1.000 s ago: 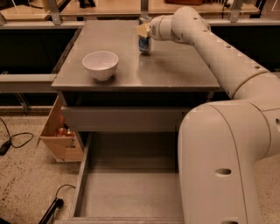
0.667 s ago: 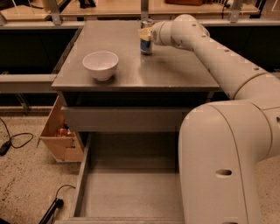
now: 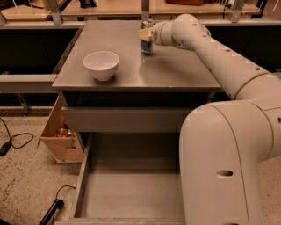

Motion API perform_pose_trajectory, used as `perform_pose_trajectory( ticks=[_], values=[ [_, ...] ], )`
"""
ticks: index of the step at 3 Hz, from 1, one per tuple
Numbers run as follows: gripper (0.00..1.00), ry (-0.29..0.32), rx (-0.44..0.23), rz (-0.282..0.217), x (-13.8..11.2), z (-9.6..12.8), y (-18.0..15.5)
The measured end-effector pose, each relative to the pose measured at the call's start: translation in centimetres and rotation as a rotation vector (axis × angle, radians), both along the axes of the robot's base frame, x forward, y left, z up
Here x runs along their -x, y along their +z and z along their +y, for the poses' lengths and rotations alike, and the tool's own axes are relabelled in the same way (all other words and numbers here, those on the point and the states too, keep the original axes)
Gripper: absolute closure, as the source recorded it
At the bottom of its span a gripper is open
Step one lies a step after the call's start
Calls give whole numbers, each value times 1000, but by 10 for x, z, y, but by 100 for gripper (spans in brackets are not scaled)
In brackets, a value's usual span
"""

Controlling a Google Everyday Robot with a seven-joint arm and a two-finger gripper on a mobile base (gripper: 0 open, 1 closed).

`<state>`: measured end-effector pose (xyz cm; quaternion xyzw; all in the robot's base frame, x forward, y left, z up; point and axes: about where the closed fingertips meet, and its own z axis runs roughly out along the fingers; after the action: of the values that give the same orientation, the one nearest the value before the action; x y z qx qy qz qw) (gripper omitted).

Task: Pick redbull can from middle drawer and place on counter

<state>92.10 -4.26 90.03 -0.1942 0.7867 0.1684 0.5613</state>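
Observation:
The redbull can stands upright on the counter, near its back edge, right of centre. My gripper reaches in from the right and is opening around the can's upper part, with one pale fingertip in front of it. The can's base looks level with the counter top. The middle drawer is pulled out below, with a bare grey floor. My white arm covers its right side.
A white bowl sits on the left part of the counter. A shut drawer front lies just under the top. A wooden box with small items stands on the floor at left, beside black cables. Wooden tabletops run behind.
The gripper and the can have shifted slightly to the right along the back of the counter. The bowl and drawer have not moved.

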Motion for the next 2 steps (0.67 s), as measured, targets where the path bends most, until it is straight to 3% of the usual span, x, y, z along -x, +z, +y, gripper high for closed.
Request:
perform_pose_trajectory(
  ticks=[2],
  values=[
    [6, 0, 0, 0, 0, 0, 0]
  ],
)
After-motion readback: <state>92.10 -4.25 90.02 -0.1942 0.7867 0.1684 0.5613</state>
